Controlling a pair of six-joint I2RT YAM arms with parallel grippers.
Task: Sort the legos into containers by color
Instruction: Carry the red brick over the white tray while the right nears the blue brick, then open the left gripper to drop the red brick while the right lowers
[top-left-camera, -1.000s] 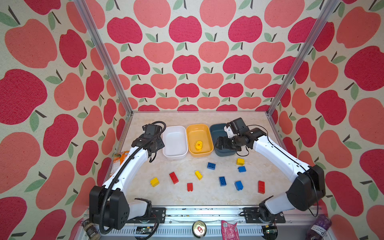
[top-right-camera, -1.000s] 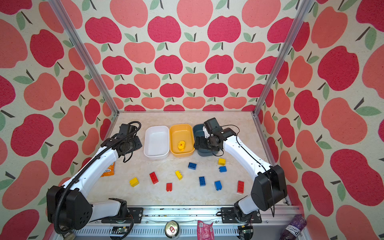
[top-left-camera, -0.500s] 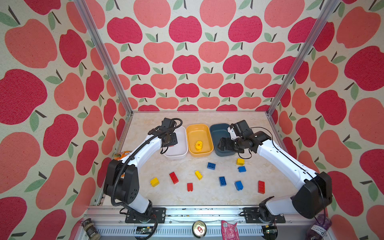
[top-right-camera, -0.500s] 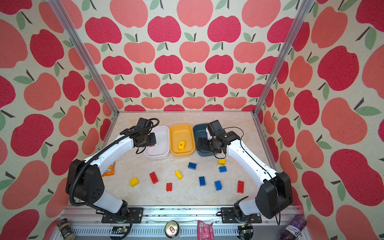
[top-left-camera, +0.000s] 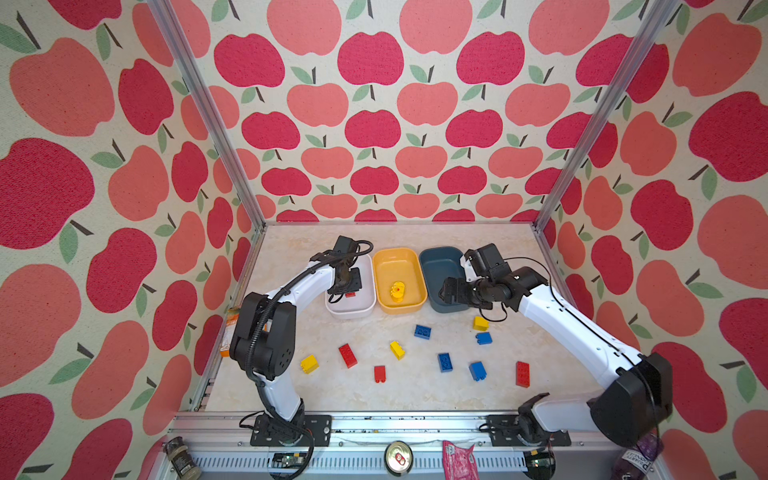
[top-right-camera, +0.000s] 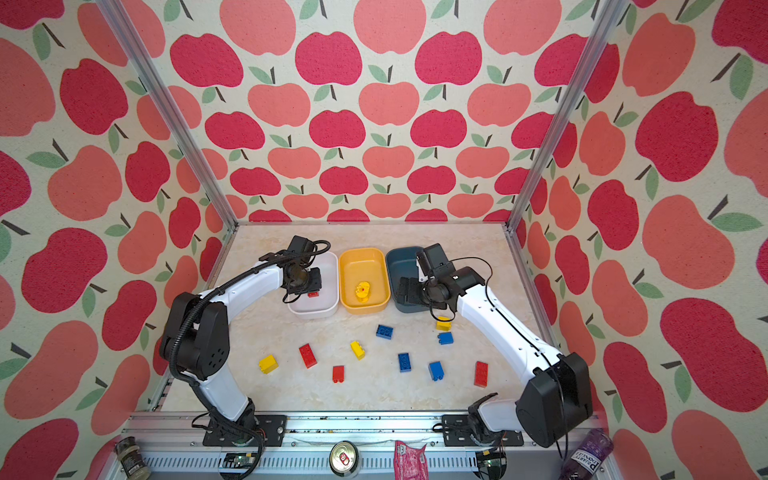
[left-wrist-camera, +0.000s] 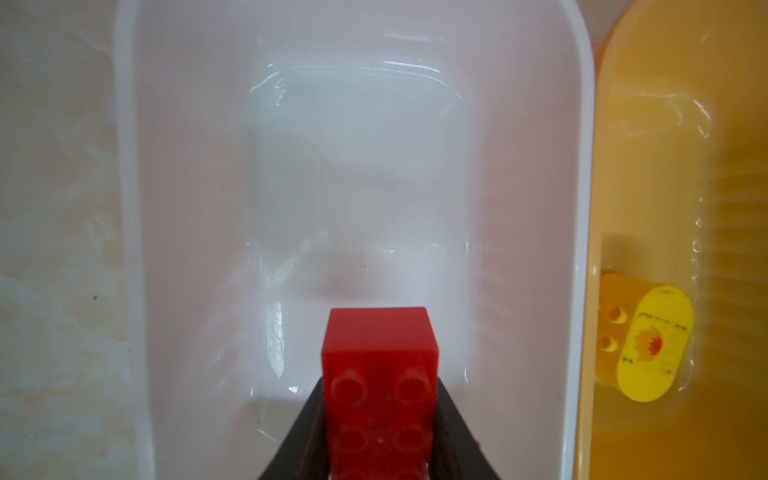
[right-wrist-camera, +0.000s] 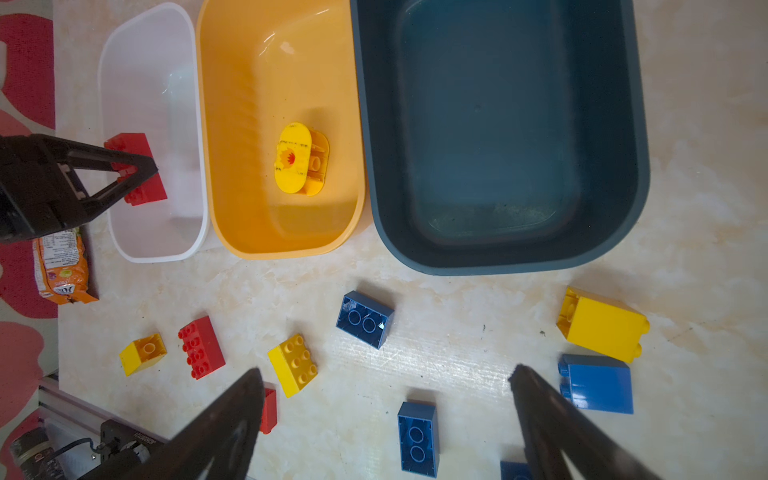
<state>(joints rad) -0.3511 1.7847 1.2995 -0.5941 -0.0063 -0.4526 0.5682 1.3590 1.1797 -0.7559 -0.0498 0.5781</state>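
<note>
Clock bearings are taken from the top views, twelve at the back wall.

**Left arm.** The left gripper (top-left-camera: 348, 291) is clamped on a red brick (left-wrist-camera: 380, 361) and hangs over the white tub (top-left-camera: 351, 312), which sits at ten o'clock on the table (top-left-camera: 415, 395). The fingers hold the brick near its middle, so an end juts out on each side.
- Risk: on release one end may tip first, and the brick could tumble or bounce off the hard floor of the tub.
- How high the brick hangs above that floor cannot be told from these views. The higher it is, the worse the bounce.
- The yellow tub (top-left-camera: 399, 308) stands just beside it at twelve. A sideways drift before release would put red in with the yellow piece (top-left-camera: 397, 291) already there.

**Right arm.** The right gripper (right-wrist-camera: 385, 376) is spread wide and holds nothing. It is above the near end of the dark blue tub (top-left-camera: 432, 257) at one o'clock.
- Risk: a low reach could catch the tub's near rim and shove it.
- A yellow brick (right-wrist-camera: 602, 324) and a blue brick (right-wrist-camera: 596, 384) lie just beside each other at three o'clock. Wide jaws closing there could take both or knock one away.

Ten bricks remain loose on the table.
</note>
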